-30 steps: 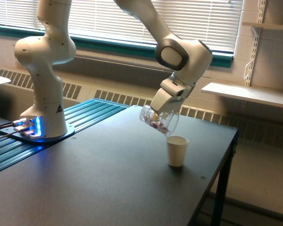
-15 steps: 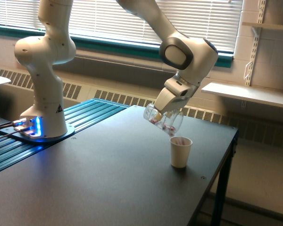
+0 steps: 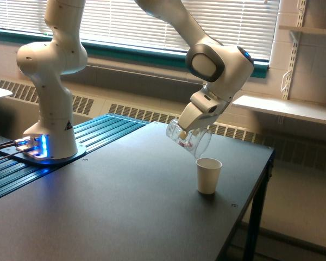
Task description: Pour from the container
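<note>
Standing upright near the table's [image 3: 125, 217] front right edge in the exterior view, the white paper cup [image 3: 208, 175] is waiting open-mouthed as the likely receiver. Just above it and a little to the left, the gripper [image 3: 186, 132] is holding the clear glass mug [image 3: 188, 141] tipped steeply, mouth angling down toward the cup so the reddish and pale bits can slide out; the jaws are clamping the mug. Farther back, the arm's base [image 3: 46, 147] is sitting by the blinds [image 3: 125, 22].

One arm [image 3: 206, 60] and one gripper [image 3: 191, 126]. One glass mug [image 3: 189, 141], one paper cup [image 3: 208, 175]. One table [image 3: 114, 212].
</note>
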Available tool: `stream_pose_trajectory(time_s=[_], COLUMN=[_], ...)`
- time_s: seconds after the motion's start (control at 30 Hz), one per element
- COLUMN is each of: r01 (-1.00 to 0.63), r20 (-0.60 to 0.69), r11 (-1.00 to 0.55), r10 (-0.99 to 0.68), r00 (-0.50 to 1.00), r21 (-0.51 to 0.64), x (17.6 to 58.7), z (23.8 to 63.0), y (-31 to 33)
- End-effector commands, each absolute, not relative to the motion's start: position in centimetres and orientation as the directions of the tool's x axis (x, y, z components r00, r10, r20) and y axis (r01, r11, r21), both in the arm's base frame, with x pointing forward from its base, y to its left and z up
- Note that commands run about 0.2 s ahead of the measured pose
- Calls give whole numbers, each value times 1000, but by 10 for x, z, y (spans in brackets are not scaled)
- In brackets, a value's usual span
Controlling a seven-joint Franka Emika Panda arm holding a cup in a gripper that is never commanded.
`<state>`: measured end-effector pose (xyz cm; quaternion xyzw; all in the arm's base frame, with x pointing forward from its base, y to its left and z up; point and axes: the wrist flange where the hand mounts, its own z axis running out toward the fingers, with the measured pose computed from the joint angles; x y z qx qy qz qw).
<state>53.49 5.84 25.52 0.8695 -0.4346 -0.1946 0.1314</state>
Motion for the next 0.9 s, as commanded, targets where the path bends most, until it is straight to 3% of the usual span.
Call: stream_pose_trajectory(time_s=[0.03,0.9], r01=[-712,-744], r20=[-224,-206], r11=[-572,-549], r10=[-818,-835], r00=[529,510], r21=[408,382], x=[538,543], z=[258,265], y=[60,55])
